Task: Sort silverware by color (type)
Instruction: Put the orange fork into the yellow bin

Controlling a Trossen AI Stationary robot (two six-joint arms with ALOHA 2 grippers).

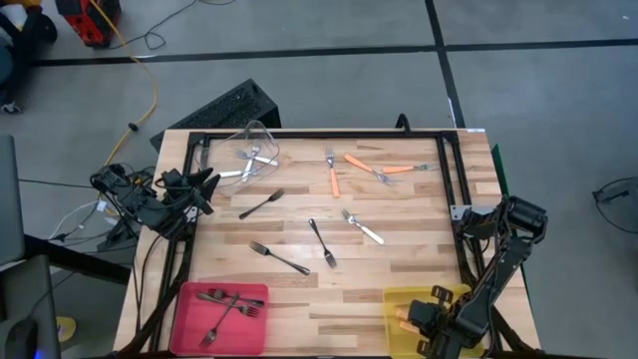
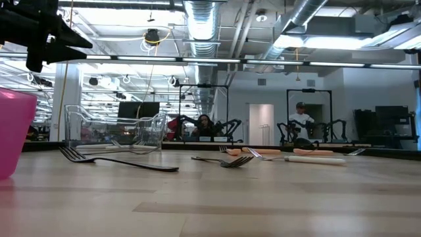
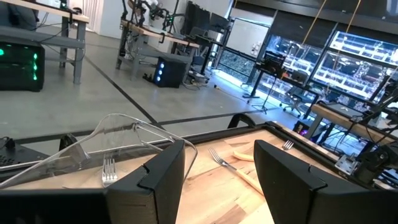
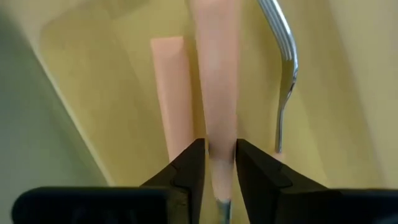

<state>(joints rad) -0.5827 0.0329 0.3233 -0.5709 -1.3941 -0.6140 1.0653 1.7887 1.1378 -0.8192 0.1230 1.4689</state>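
At the near right corner of the bench (image 1: 419,289), I am seeing the right hand (image 4: 216,163) reaching down into the yellow bin (image 1: 399,299). Its two fingers are closing on the handle of an orange-handled fork (image 4: 217,81), which is running up between them in the right wrist view. A second orange handle (image 4: 174,93) is lying just beside it on the bin floor, and a silver fork head (image 4: 283,56) is curving down on the other side.

At the far left edge of the bench, the left hand (image 3: 219,180) is waiting off the boards, its fingers standing apart and gripping nothing. I am looking past it at the clear bin (image 1: 254,145), tipped on its side at the far left, with silver forks (image 1: 249,160) lying in and at its mouth.

Along the far middle, three orange-handled forks (image 1: 369,165) are lying close together, two of them crossing. Near the centre of the bench, three dark forks (image 1: 321,242) are lying apart from one another, and one silver fork (image 1: 362,226) is resting just right of them. At the near left corner, the pink bin (image 1: 219,317) is holding several dark forks (image 1: 229,302), piled loosely.

In the low view, people (image 2: 301,117) are sitting at desks far behind the bench.
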